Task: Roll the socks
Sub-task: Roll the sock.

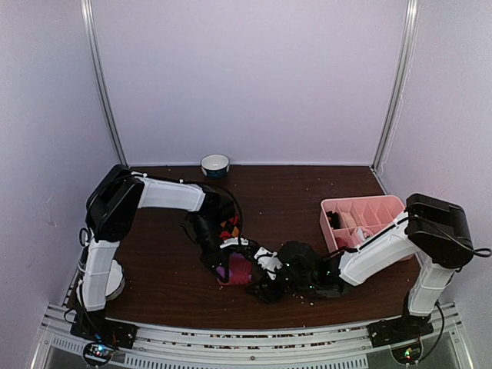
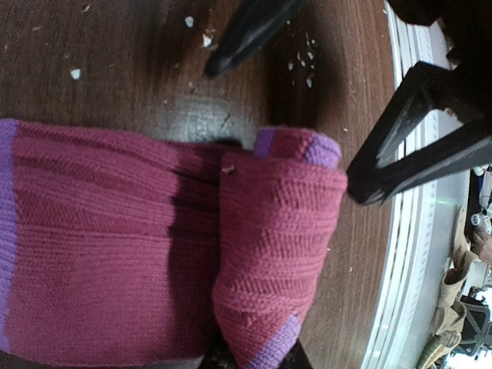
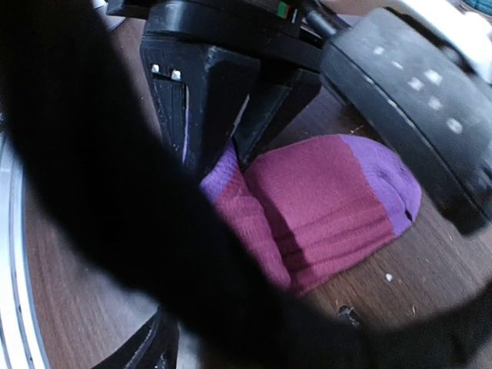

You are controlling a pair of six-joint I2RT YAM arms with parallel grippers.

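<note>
Magenta sock: the magenta knit sock with purple bands lies flat on the dark brown wooden worktop, and one end is rolled into a fat coil close to the near edge.
Left gripper: narrow, pinching the purple edge of that coil.
Right gripper: jaws wide, straddling the coil with one tip right at its side, holding nothing.
Argyle sock: the black sock with red and orange diamonds sits just behind the magenta one.
Near edge: the silver rail runs near the coil, so it's tight on that side.
Open room: bare worktop stretches back to the small round blue-and-white bowl at the back wall. The pink compartment tray is well off to the right.
</note>
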